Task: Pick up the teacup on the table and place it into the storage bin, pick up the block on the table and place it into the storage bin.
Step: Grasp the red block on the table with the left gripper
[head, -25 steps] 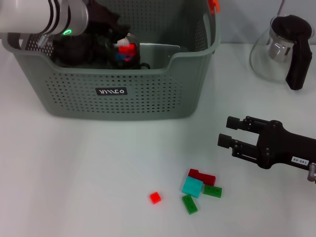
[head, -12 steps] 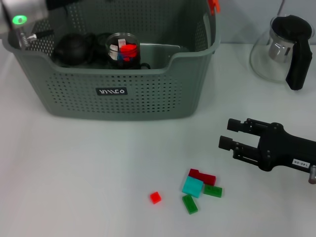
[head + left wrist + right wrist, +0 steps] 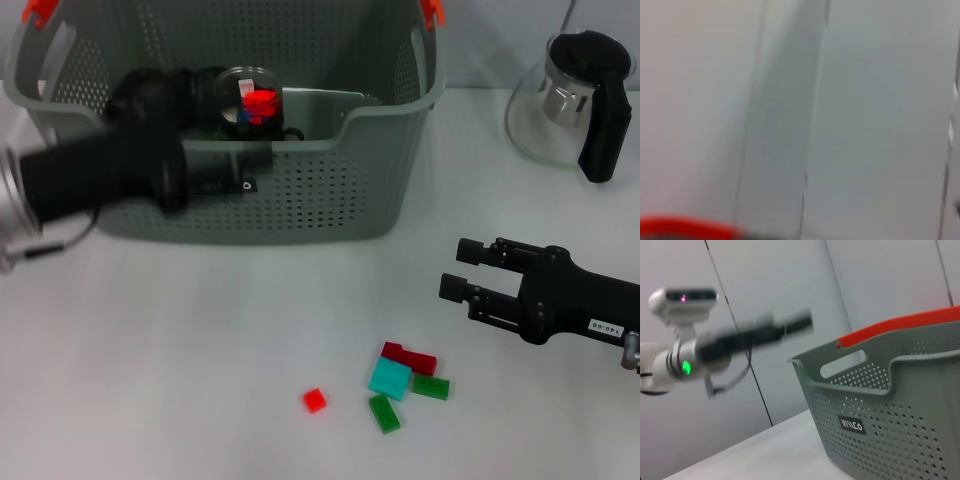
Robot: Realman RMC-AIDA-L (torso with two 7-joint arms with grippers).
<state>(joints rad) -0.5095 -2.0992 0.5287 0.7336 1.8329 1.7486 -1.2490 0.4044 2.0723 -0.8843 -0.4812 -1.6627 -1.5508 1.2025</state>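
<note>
Blocks: red block (image 3: 315,400) and a small cluster (image 3: 405,382) on the near surface (image 3: 180,380). Right hand (image 3: 452,266) just beyond, fingers parted, empty. Left hand (image 3: 215,170) blurred before storage bin (image 3: 330,205), grip untellable. Teacup (image 3: 248,100) inside bin. Next: block pickup.

- Even, bright light falls on the white table (image 3: 200,350); shadows under the small coloured plastic blocks (image 3: 405,380) are faint and soft.
- The black left gripper (image 3: 215,172) and its arm are smeared with blur in front of the grey perforated storage bin (image 3: 330,200); the black right gripper (image 3: 462,271) is sharp.
- The clear glass teapot with black handle (image 3: 575,100) carries small highlights.
- The left wrist view is wholly out of focus: pale grey planes and a red streak.
- In the right wrist view the left arm is streaked, its green lamp glowing.
</note>
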